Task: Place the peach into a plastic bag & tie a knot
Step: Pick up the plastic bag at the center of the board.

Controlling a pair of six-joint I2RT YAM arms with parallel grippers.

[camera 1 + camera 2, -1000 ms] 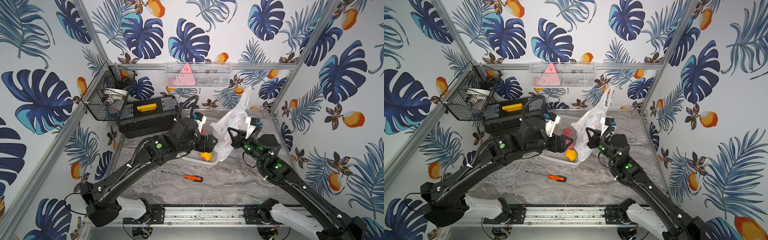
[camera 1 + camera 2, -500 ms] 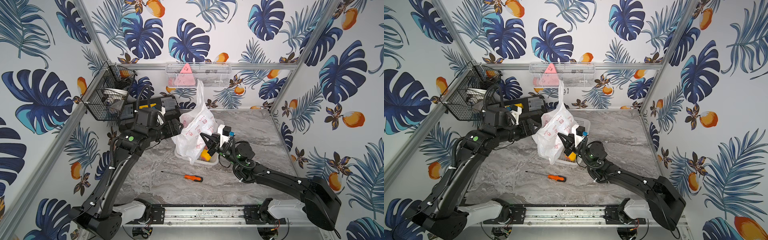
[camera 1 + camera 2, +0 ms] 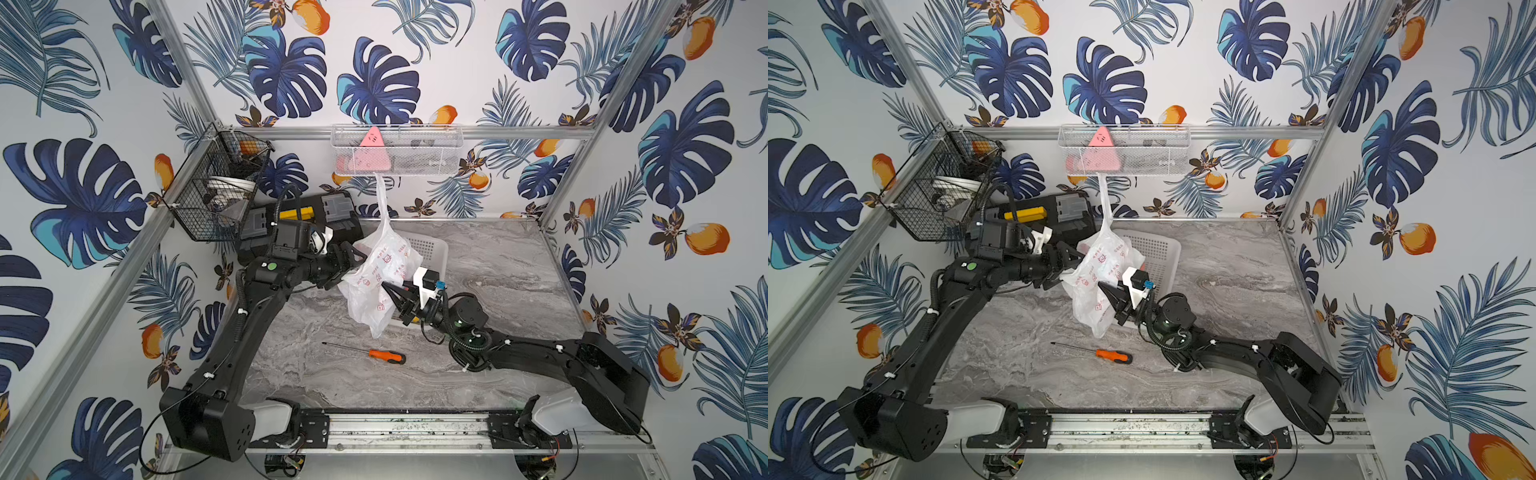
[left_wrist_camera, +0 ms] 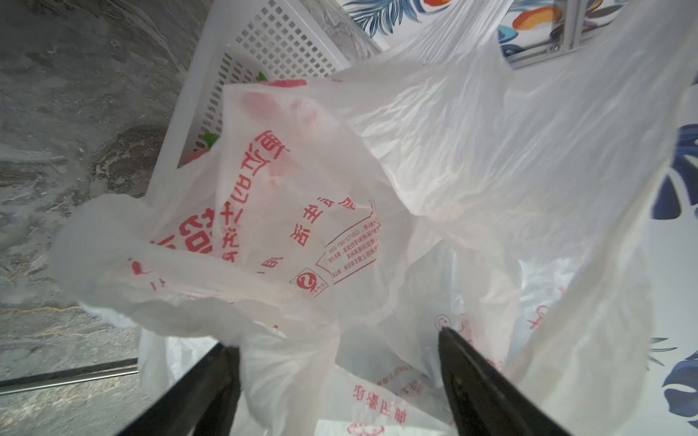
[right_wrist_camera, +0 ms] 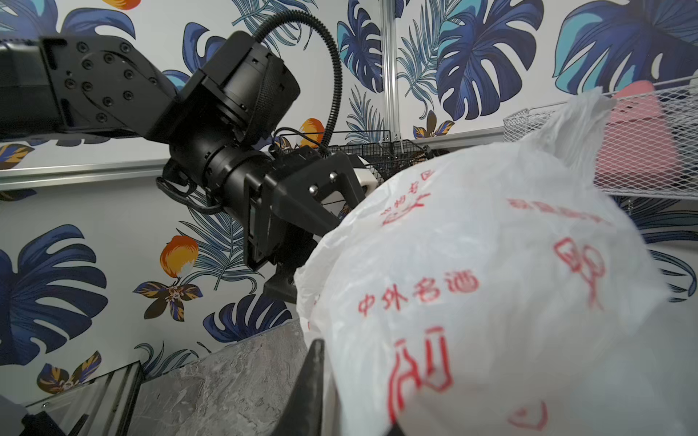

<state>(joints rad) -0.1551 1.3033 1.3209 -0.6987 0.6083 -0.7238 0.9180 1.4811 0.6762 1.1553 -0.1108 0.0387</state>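
**Item:** plastic bag (image 3: 380, 274), no knot seen, hanging above the white basket (image 3: 432, 249) and desk (image 3: 478, 257).
**Left tool** (image 3: 347, 266): jaws wide, film loose between them.
**Right tool** (image 3: 395, 301): against the bag's side; grip cannot be told.
**Peach:** not made out.
**Risk:** unpinched film slips out, the mouth collapses, the bag drops.

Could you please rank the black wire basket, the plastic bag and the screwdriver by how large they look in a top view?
1. The wire basket and the bag: about alike; the basket hangs higher, nearer the camera, so I won't rank them.
2. The screwdriver: clearly smallest.
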